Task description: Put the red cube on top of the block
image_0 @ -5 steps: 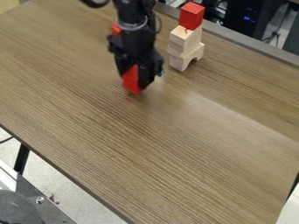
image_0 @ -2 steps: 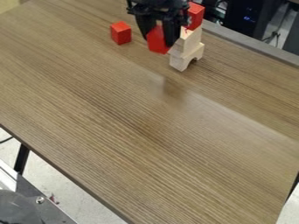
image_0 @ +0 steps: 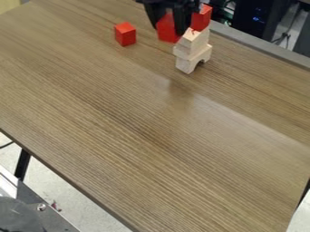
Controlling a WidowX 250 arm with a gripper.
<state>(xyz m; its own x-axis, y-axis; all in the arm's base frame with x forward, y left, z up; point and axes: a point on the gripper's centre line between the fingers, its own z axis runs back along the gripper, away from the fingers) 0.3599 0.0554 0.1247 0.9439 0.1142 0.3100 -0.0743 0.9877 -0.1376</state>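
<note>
A: Camera view. State of the tool?
B: The gripper (image_0: 169, 28) is at the far side of the table (image_0: 139, 136), left of centre to middle, its two fingers clamped on a red cube (image_0: 167, 30).
A: Position of that cube?
B: Held off the tabletop, just left of the stack's upper part in this view. Whether the two touch, I cannot tell.
A: Orientation?
B: Visible part taller than wide; long axis roughly upright, a flat face to the camera. The upper end is partly hidden by the gripper.
A: The stack?
B: At the base, a pale arch block (image_0: 185, 65), opening downward; pale wooden blocks (image_0: 195, 41) rest on it, with another red block (image_0: 203, 17) on top, partly behind the gripper.
A: Anything further left?
B: A separate red block (image_0: 125, 34), upright on the table.
</note>
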